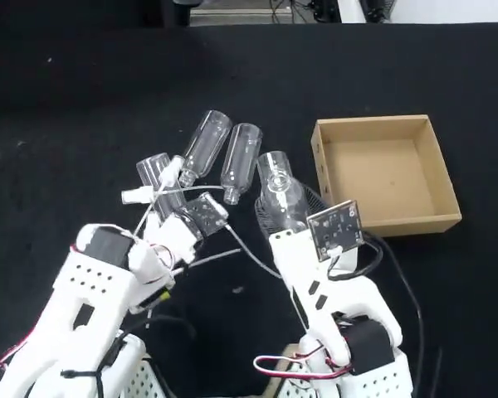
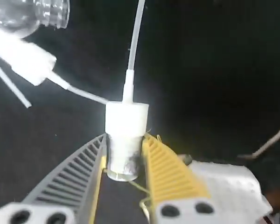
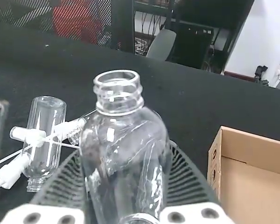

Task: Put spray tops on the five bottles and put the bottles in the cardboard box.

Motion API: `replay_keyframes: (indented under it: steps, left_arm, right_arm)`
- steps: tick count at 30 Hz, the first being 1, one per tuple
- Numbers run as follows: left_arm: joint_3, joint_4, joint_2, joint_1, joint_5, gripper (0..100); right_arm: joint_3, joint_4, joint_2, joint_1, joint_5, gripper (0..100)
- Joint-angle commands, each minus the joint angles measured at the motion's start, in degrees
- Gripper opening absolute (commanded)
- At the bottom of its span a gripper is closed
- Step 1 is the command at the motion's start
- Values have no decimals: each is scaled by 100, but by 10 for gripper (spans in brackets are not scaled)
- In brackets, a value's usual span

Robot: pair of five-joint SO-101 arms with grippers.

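Leftmost, left end effector (image 2: pixel 125 138) clamped on a white spray top (image 2: pixel 126 119), tube pointing away. Next, lying bottles (image 1: pixel 241 162) side by side on the black desk (image 1: pixel 66 124). Then right end effector (image 3: pixel 125 151) closed around an upright uncapped bottle (image 3: pixel 121 116). Rightmost, cardboard box (image 1: pixel 398 222) nearby.

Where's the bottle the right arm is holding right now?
In the high view, the bottle sits clamped in the right tool, just left of the cardboard box, with three loose bottles lying to its left.
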Motion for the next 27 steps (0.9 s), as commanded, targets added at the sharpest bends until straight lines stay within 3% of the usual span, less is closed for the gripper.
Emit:
replay_keyframes:
  steps: [1, 5, 8, 10, 14, 19, 23, 27]
  left_arm:
    - [-1341, 941, -132, 84, 35, 41]
    - [-1842, 1301, -105, 75, 9, 41]
    - [-1815, 1415, -123, -207, -475, 41]
    - [-1815, 1424, -123, -892, -1046, 41]
    - [-1736, 1345, -26, -2993, -2760, 41]
    - [-1446, 396, 299, -5209, -4290, 34]
    - [-1253, -255, 835, -6114, -4976, 30]
    - [-1253, -659, 1451, -6360, -5029, 30]
  right_arm:
    - [-40, 18, -119, 141, -9, 11]
    - [-40, 35, -127, 141, -9, 11]
    - [-40, 44, -127, 141, -9, 11]
    - [-40, 44, -127, 141, -9, 11]
    - [-40, 44, -127, 141, -9, 11]
    - [-40, 44, -127, 132, -9, 11]
    - [-40, 44, -127, 132, -9, 11]
    - [-40, 44, -127, 132, -9, 11]
